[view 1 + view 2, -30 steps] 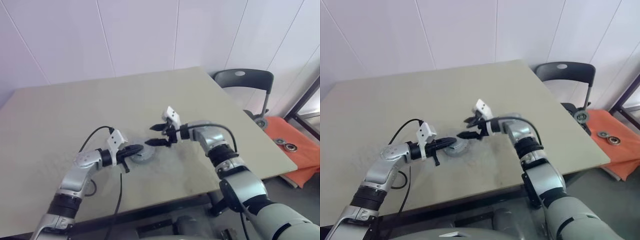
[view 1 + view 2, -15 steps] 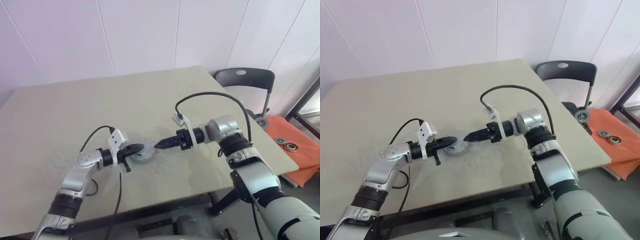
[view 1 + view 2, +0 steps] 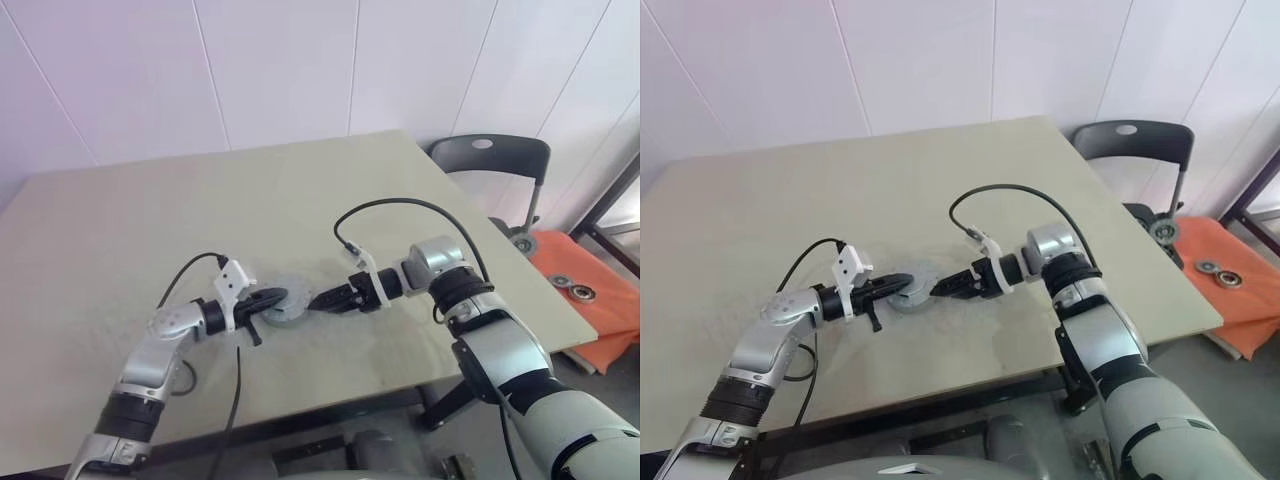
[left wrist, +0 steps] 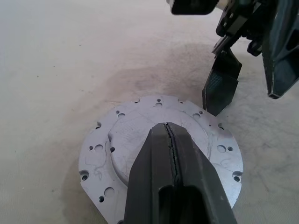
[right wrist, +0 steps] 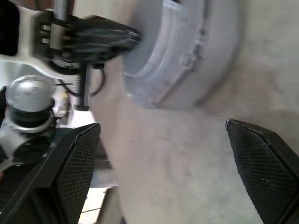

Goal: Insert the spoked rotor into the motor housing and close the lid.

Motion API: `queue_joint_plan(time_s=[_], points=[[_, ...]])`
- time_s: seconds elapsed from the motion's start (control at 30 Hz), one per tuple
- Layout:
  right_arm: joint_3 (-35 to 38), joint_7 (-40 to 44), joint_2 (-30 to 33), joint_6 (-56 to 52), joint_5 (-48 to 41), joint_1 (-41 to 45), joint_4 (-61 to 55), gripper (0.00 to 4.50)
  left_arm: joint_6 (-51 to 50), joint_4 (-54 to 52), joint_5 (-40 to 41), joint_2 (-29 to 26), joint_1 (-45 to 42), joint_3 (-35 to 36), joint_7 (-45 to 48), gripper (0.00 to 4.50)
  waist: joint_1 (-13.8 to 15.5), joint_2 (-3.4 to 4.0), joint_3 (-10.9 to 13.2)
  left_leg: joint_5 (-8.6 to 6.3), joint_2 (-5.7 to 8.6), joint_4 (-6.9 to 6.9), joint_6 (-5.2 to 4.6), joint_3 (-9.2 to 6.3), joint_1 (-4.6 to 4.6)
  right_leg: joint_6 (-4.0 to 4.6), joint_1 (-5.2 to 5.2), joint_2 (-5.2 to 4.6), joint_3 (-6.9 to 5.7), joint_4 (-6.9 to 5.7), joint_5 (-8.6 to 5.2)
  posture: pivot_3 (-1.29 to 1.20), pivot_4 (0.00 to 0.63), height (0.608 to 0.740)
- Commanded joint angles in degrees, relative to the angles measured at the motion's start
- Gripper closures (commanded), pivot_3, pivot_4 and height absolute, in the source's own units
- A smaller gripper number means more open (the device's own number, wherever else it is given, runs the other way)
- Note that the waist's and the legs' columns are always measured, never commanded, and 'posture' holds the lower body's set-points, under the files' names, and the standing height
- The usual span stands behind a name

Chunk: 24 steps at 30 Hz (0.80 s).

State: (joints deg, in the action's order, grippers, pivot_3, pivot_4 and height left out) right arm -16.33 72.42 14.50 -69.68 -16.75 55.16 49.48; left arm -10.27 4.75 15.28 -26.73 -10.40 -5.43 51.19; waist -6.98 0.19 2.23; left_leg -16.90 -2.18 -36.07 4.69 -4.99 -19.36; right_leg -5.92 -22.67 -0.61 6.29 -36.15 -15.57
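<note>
out on the beige worktop (image 3: 300, 190), broad and matte, faintly scuffed grey around the middle. sitting flat there, the lid (image 4: 161, 154): a pale blue-grey metal disc, round, ringed with small drilled holes near its edge, a raised round step in the centre, fine scratches across the face. capping something underneath, hidden from sight, so no telling what lies below.

over the lid from one side, the left tool (image 4: 170, 140), two black fingers pressed tight together, nothing between them, tip above the disc's raised centre; touching or just hovering, cannot tell. coming in from the opposite side, the right tool (image 3: 322, 298), spread wide, holding nothing, one waffle-textured black pad (image 4: 222, 86) standing just beside the lid's rim, right at the edge. both tools crowding the disc, leaving little room around it.

black cables looping up off both wrists. beyond the worktop's far corner, a dark plastic chair (image 3: 488, 160). off to the right on the floor, an orange cloth (image 3: 590, 300) with a couple of round metal parts on it. behind everything, a white panelled wall (image 3: 280, 70).
</note>
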Motion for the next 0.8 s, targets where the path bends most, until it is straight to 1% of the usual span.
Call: queue_joint_plan(time_s=[0.03,0.2,0.47,0.53,0.8], points=[[0.4,-2.3,-0.8,1.4,1.1,2.0,1.4,0.02,-1.8,2.4,-1.7,0.2,2.0,-1.6,-0.6,4.50,0.0,-0.01,0.0,0.00,0.00,-0.02,0.00,0.00,0.01,0.00,0.01,0.00,0.00,0.00,0.00,0.00,0.000,0.740],[1.4,-4.3,-1.9,1.7,1.2,3.6,3.2,0.02,-1.4,2.7,-1.7,0.8,1.9,-1.6,-1.3,4.50,-0.2,0.00,0.0,0.00,0.00,-0.10,0.00,0.00,0.10,0.12,0.14,0.00,0.00,-0.02,-0.07,0.00,0.000,0.740],[5.3,-11.0,-5.5,-4.0,-0.3,7.9,3.9,0.02,-0.9,3.1,-1.8,1.7,2.1,-1.5,-1.9,4.50,0.0,0.01,0.0,0.00,0.01,-0.08,0.00,-0.02,0.05,0.09,0.09,0.00,0.00,-0.03,-0.05,0.00,0.000,0.740],[4.5,-11.3,-5.7,-4.9,-0.2,8.0,3.2,0.02,-1.0,2.9,-1.9,1.8,2.1,-1.5,-2.0,4.50,0.2,0.01,0.0,0.00,0.03,-0.05,0.00,-0.05,0.00,-0.03,0.06,0.00,0.00,-0.01,0.02,0.00,0.000,0.740],[3.8,-12.5,-6.3,-7.5,-0.4,7.7,3.0,0.02,-0.7,3.0,-1.9,2.2,2.6,-1.3,-2.4,4.50,0.1,0.02,0.0,0.00,0.07,-0.06,0.00,-0.07,-0.01,0.00,0.08,-0.03,0.00,0.02,0.00,0.00,0.000,0.740]])
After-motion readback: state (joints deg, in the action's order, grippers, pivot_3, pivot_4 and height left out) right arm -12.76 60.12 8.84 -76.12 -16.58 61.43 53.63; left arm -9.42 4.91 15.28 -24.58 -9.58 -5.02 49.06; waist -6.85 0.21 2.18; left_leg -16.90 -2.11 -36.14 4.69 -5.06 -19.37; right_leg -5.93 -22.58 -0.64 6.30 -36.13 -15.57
